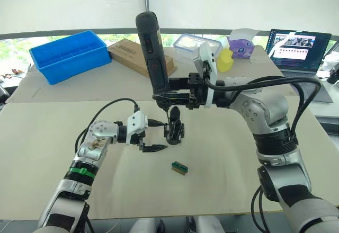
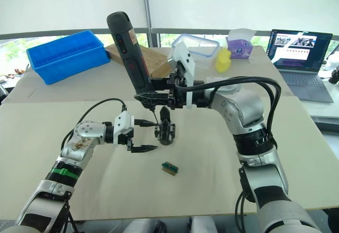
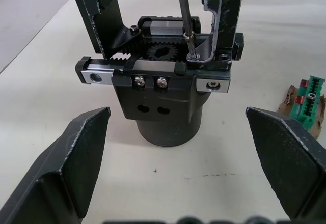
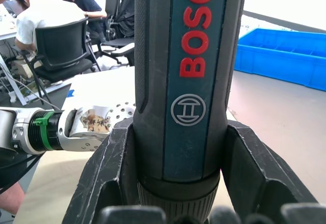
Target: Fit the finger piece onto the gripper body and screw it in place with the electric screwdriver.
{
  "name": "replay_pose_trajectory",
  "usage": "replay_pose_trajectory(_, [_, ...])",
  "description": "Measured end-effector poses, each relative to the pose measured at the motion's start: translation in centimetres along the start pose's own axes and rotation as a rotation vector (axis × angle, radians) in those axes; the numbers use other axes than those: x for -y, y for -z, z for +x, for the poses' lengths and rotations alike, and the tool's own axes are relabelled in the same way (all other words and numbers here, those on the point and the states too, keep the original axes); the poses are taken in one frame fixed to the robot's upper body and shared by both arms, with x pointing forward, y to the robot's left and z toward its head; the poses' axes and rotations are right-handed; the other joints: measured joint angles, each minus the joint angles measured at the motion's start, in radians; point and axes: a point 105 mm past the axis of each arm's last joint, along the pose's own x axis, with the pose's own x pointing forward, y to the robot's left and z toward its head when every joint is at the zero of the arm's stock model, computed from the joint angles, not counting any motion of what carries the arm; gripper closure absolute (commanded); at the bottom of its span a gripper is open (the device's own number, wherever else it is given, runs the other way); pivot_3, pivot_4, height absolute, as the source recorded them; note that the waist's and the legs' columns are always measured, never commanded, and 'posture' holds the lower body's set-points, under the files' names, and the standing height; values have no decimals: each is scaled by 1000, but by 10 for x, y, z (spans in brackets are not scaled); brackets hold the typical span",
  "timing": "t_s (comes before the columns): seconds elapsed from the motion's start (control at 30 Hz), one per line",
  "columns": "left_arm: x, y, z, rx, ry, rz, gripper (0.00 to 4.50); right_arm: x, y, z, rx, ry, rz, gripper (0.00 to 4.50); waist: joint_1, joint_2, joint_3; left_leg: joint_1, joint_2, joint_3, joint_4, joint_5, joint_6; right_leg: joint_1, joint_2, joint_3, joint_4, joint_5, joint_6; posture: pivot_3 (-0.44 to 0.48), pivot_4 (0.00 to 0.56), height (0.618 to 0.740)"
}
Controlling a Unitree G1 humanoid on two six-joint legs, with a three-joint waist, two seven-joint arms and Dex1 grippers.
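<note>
Right hand point(image 1: 170, 93) clenched around the electric screwdriver point(image 1: 151, 50), bit on a screw atop the gripper body point(image 3: 163, 81) mid-desk point(image 1: 233, 169), left hand point(image 1: 153, 135) released just beside it, finger piece point(image 3: 224, 15) mounted on the body

The electric screwdriver point(image 4: 188, 81) runs past the frame's top, and both upright pieces on the gripper body point(image 3: 163, 102) are cropped.
</note>
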Motion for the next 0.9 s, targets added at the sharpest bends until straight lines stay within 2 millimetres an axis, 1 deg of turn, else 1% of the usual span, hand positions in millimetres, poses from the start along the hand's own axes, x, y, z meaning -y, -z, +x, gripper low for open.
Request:
replay_pose_trajectory(0.27, [-1,1,3,-1,-9,-4,0,-1,4,0,16,-16,-21,2581,1,0,0,0,0,0,0,0,0,0,0,0,0,0,0,0,150,740])
replay_pose_trajectory(0.4, [-5,5,10,7,-21,-26,0,-6,9,-3,32,-19,-30,2581,4,0,0,0,0,0,0,0,0,1,0,0,0,0,0,0,150,740])
replay_pose_trajectory(0.6, [-8,11,24,3,-29,-34,0,-13,9,-10,54,-19,-70,2581,4,0,0,0,0,0,0,0,0,1,0,0,0,0,0,0,150,740])
replay_pose_trajectory(0.8, [-7,22,31,-16,-25,-46,0,-14,9,-11,57,-8,-83,2581,3,0,0,0,0,0,0,0,0,0,0,0,0,0,0,0,150,740])
replay_pose_trajectory(0.87, [-9,22,34,-12,-24,-52,0,-13,9,-11,57,1,-84,2581,6,0,0,0,0,0,0,0,0,0,0,0,0,0,0,0,150,740])
replay_pose_trajectory(0.9, [-10,21,35,-7,-23,-48,243,-13,9,-12,57,3,-84,2581,7,0,0,0,0,0,0,0,0,0,0,0,0,0,0,0,150,740])
